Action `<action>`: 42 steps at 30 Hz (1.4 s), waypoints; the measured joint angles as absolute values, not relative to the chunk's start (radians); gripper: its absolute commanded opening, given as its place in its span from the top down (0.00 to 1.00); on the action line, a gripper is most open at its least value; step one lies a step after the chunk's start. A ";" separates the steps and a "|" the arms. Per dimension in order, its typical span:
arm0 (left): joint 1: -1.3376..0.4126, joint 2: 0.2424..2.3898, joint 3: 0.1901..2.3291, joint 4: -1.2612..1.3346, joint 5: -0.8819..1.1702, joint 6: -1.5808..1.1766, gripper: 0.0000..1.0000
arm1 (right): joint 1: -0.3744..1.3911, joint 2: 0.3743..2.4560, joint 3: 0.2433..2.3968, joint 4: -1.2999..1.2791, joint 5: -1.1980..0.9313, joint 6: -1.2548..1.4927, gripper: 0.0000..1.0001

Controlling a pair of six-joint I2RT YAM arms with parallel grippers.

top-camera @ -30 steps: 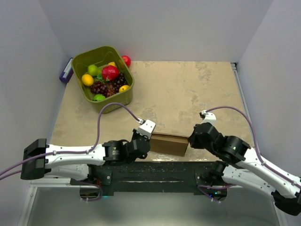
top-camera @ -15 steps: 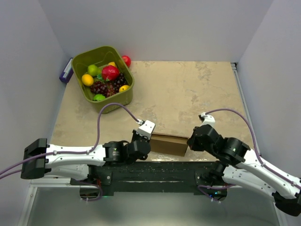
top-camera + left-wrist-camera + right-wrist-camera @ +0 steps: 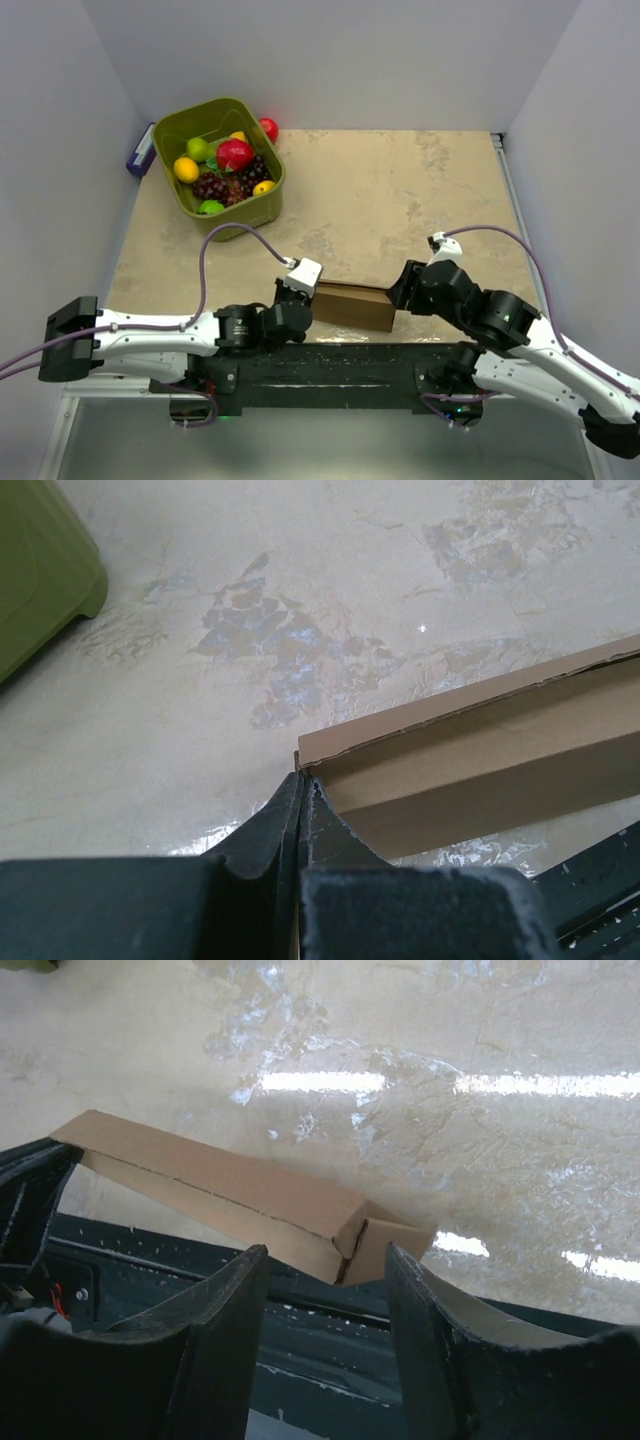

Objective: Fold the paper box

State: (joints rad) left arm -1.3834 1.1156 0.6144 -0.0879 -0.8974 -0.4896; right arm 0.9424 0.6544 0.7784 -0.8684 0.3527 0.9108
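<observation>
1 paper box (image 3: 352,305): left gripper (image 3: 300,778) clamped on its corner; right gripper (image 3: 325,1253) parted, empty, box end ahead; risk: unheld flaps spring open

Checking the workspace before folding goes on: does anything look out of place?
One red fruit lies behind the green bin, outside it, while the other fruit sits inside. A purple object sits between the bin and the left wall. The paper box shows no visible damage.
</observation>
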 measured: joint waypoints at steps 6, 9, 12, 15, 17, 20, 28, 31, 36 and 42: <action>-1.381 1.094 0.591 -0.055 -0.904 -0.397 1.00 | 0.942 0.690 0.807 -0.808 0.392 0.875 0.47; -1.380 1.092 0.591 -0.033 -0.901 -0.353 1.00 | 0.942 0.712 0.816 -0.783 0.407 0.862 0.52; -1.378 1.092 0.590 -0.023 -0.896 -0.334 1.00 | 0.942 0.720 0.816 -0.776 0.421 0.851 0.55; -1.377 1.092 0.590 -0.020 -0.890 -0.328 1.00 | 0.942 0.712 0.817 -0.781 0.428 0.844 0.52; -1.377 1.094 0.591 -0.020 -0.889 -0.328 1.00 | 0.942 0.701 0.817 -0.789 0.425 0.843 0.49; -1.377 1.100 0.590 -0.014 -0.884 -0.326 1.00 | 0.942 0.672 0.815 -0.792 0.387 0.842 0.45; -1.377 1.111 0.589 0.006 -0.863 -0.323 1.00 | 0.943 0.622 0.750 -0.718 0.233 0.790 0.32; -1.377 1.118 0.583 0.015 -0.856 -0.323 1.00 | 0.958 0.637 0.744 -0.683 0.215 0.749 0.31; -1.375 1.123 0.577 0.041 -0.843 -0.323 1.00 | 1.055 0.680 0.748 -0.614 0.270 0.675 0.30; -1.375 1.128 0.576 0.059 -0.822 -0.323 1.00 | 1.388 0.889 0.802 -0.598 0.532 0.647 0.28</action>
